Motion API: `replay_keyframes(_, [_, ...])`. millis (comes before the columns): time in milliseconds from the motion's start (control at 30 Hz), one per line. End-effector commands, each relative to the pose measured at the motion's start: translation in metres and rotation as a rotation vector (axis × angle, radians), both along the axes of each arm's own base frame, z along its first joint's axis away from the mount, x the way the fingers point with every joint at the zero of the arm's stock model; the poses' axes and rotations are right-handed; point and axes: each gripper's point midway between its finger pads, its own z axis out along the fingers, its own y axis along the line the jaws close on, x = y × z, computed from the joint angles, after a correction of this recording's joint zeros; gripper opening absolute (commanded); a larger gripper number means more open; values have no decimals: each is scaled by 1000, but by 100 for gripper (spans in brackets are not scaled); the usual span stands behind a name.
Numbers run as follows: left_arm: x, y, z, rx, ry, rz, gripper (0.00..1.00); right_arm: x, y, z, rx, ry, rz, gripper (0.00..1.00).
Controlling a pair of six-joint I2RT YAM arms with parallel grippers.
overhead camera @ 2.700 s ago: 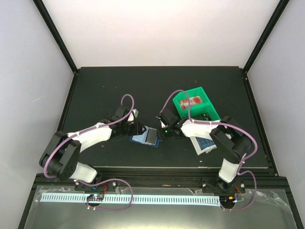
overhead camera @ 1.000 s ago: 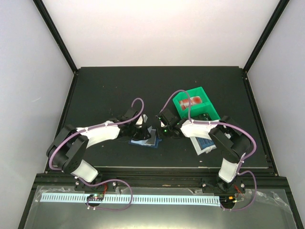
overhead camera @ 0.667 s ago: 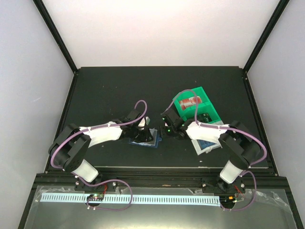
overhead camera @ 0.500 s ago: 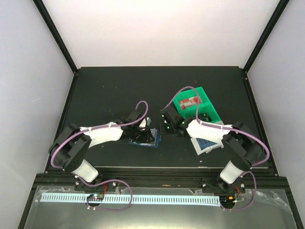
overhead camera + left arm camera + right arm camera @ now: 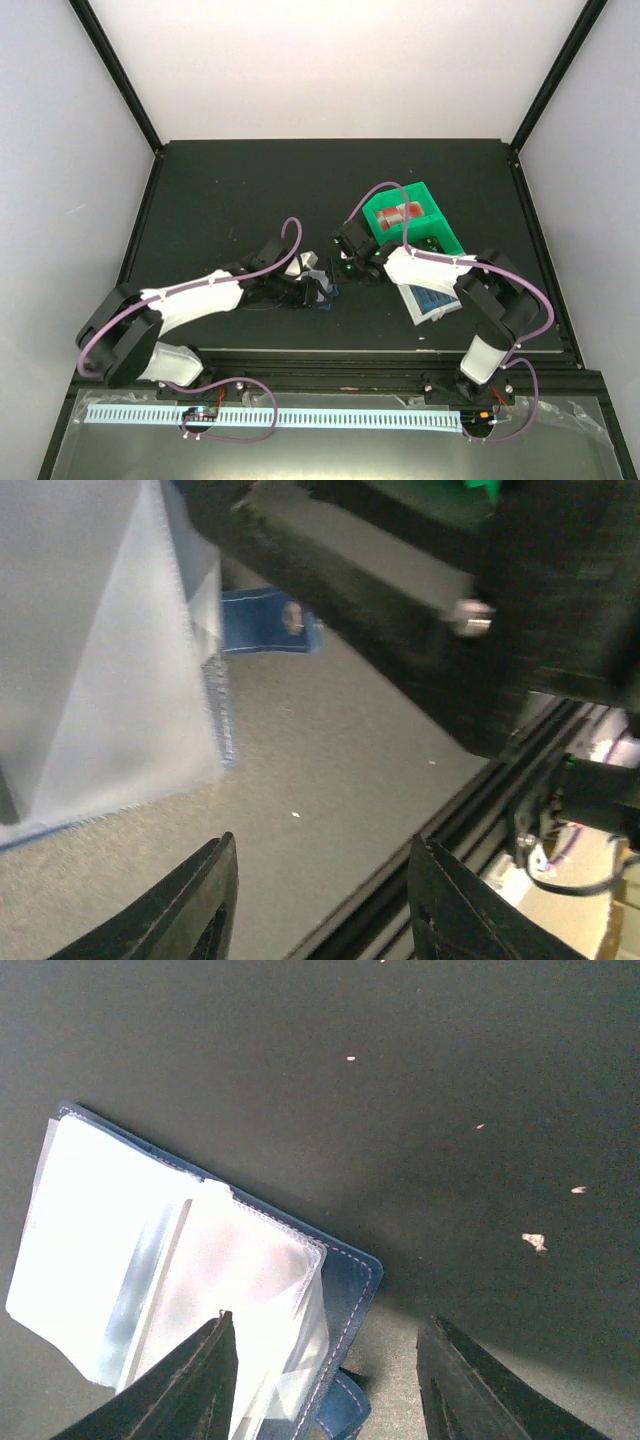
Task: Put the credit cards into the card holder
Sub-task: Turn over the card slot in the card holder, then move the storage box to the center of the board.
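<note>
Wallet point(image 5: 185, 1260) lies open near the middle of the table point(image 5: 220, 200), clear pockets up, snap tab point(image 5: 268, 622) sticking out. The left gripper point(image 5: 325, 845) is low at its 6 o'clock edge, jaws partly apart with only table between them. The right gripper point(image 5: 328, 1320) hangs at its 2 o'clock, jaws wide, gripping nothing. Blue cards point(image 5: 432, 298) lie in a white bin at the wallet's 3 o'clock; a green bin point(image 5: 443, 232) stands farther, at 2 o'clock.
</note>
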Motion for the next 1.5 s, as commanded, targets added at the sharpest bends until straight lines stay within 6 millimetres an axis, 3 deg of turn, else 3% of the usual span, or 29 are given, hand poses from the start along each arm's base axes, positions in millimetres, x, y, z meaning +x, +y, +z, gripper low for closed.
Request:
replay_keyframes(0, [-6,-5,35,-99,-45,-22,49,-3,-1,-4,-13,23,20,51])
replay_keyframes(133, [7,6,46,-43,-109,36,50,0,-7,-10,-73,34,16,51])
replay_keyframes(367, [39,54,25,161,-144,221,57,-4,-19,-10,-133,34,28,51])
replay_keyframes(467, [43,61,18,194,-144,222,59,-8,-26,-5,-159,26,40,50])
replay_keyframes(567, [44,55,20,166,-160,189,61,-6,-37,16,-173,-30,24,50])
replay_keyframes(733, [43,40,22,101,-174,119,68,6,-80,73,-181,-151,-84,50])
replay_keyframes(867, [40,26,30,17,-194,68,73,5,-148,104,-243,-188,-258,52])
replay_keyframes(1000, [39,10,39,-54,-212,18,75,-15,-209,94,-318,-104,-408,55])
replay_keyframes(1133, [38,-6,43,-79,-240,-23,75,-36,-242,70,-374,16,-483,56])
replay_keyframes(1300, [41,-30,50,-119,-255,-59,75,-40,-260,45,-422,104,-518,56])
replay_keyframes(1467, [48,-64,69,-126,-302,-89,78,-35,-263,22,-413,191,-554,55])
